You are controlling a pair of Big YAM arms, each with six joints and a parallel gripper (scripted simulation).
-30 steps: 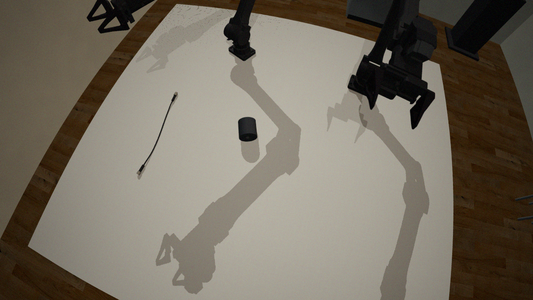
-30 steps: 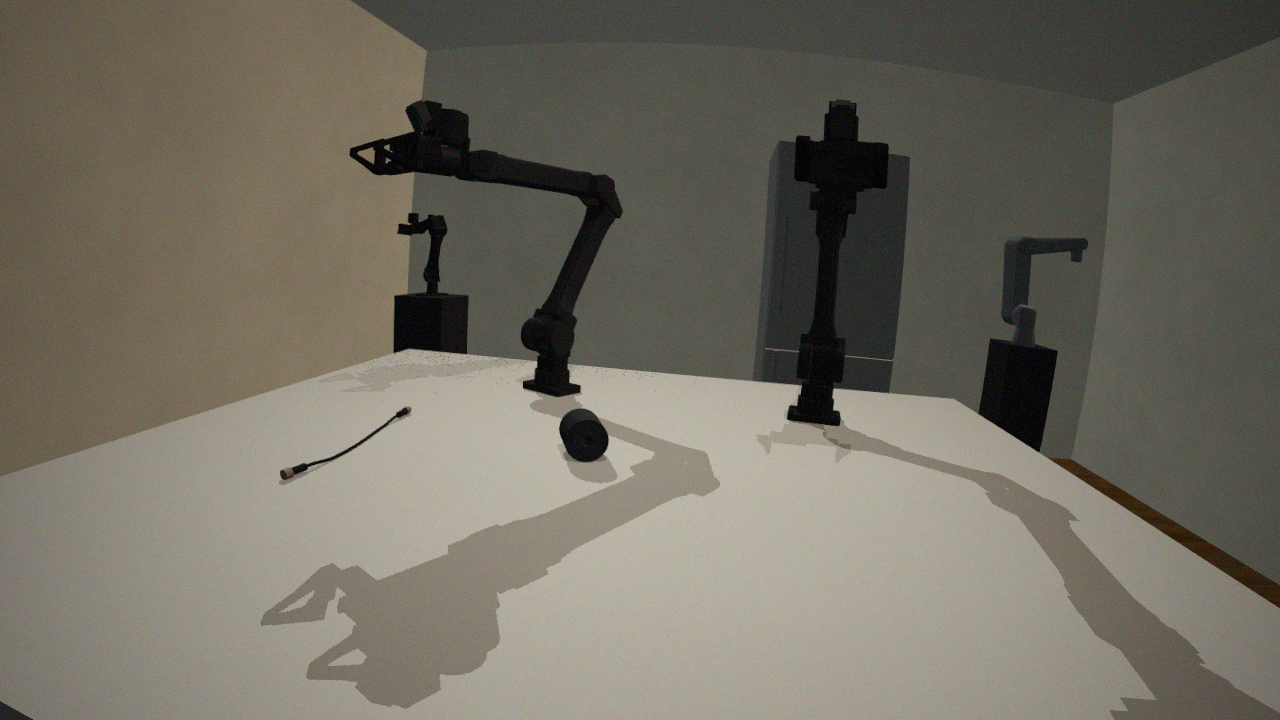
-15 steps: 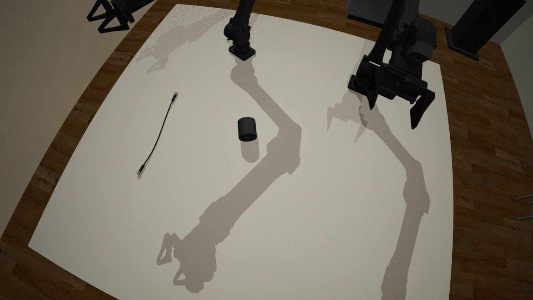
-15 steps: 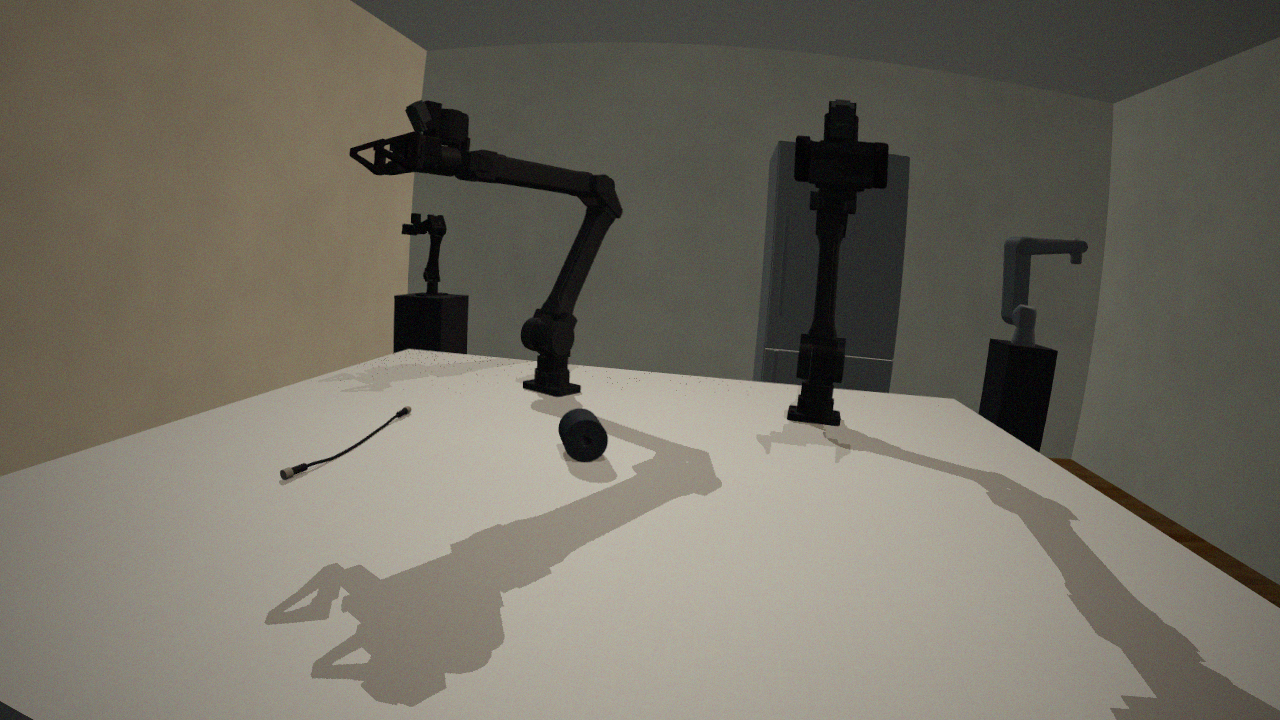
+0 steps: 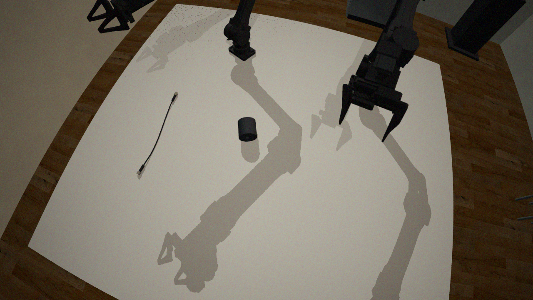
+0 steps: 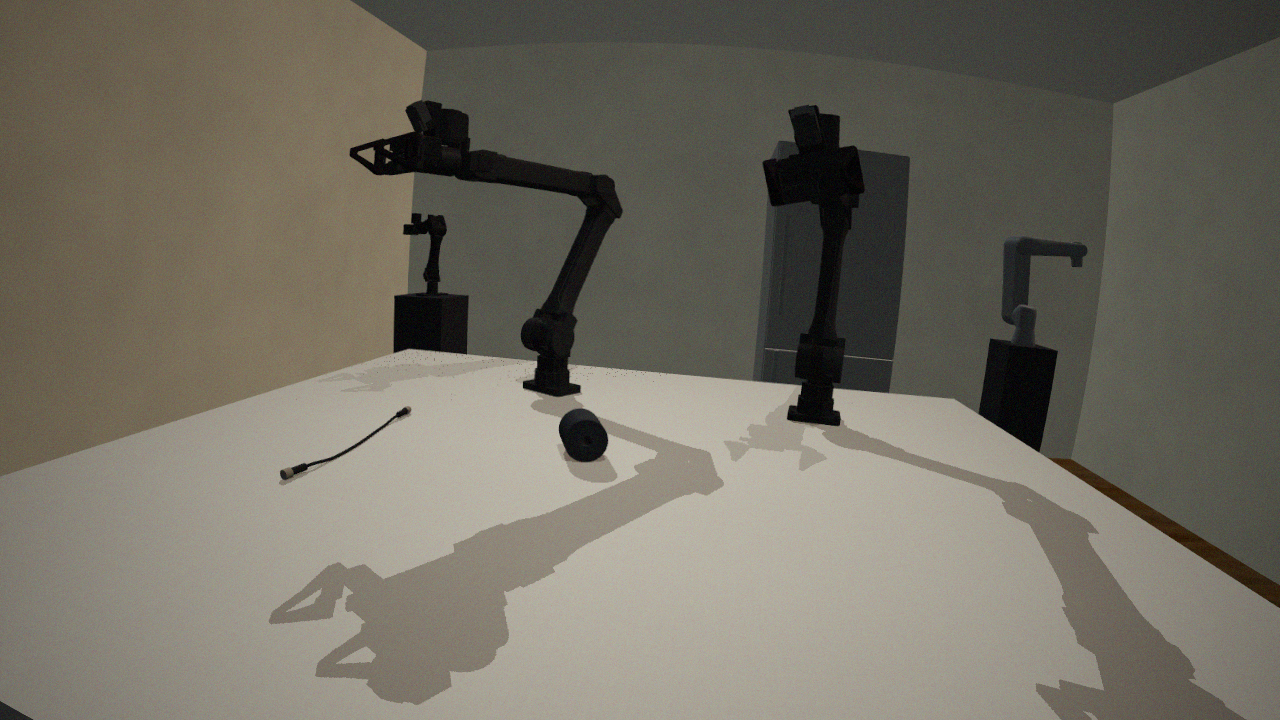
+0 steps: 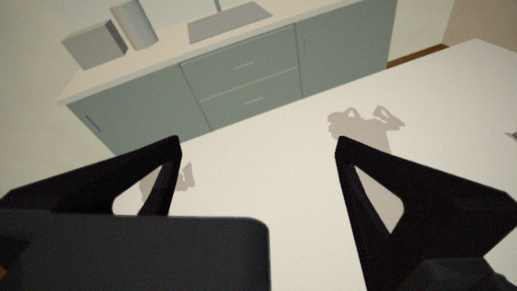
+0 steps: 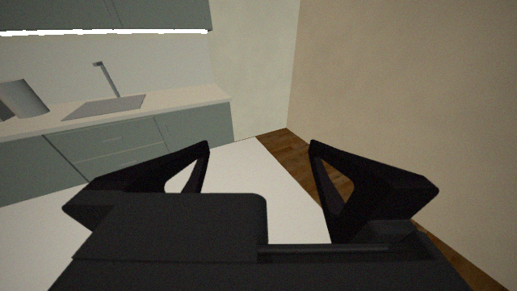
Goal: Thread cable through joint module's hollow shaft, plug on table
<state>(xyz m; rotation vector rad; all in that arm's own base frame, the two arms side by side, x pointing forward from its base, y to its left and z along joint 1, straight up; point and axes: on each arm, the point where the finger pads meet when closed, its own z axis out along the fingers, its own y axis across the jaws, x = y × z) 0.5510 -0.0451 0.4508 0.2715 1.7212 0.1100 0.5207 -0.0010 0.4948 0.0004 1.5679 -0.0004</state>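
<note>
Now, cable (image 5: 160,130) (image 6: 354,445): lay unthreaded on the worktop (image 5: 316,242) (image 6: 760,582), well apart from the joint module (image 5: 247,128) (image 6: 578,431)!
Module's bore (image 6: 588,439): showed best from outside.
Left pincer (image 5: 361,132) (image 6: 813,179) (image 7: 258,138): gaped wide.
Right pincer (image 5: 93,25) (image 6: 351,152) (image 8: 259,142): open too.
Sink (image 7: 229,23) (image 8: 104,107): only wrist views caught it.

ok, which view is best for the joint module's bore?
Exterior: the joint module turns its end face and hole toward that camera. Top shows mostly its side, the hole faint. Neither wrist view shows it.
</note>
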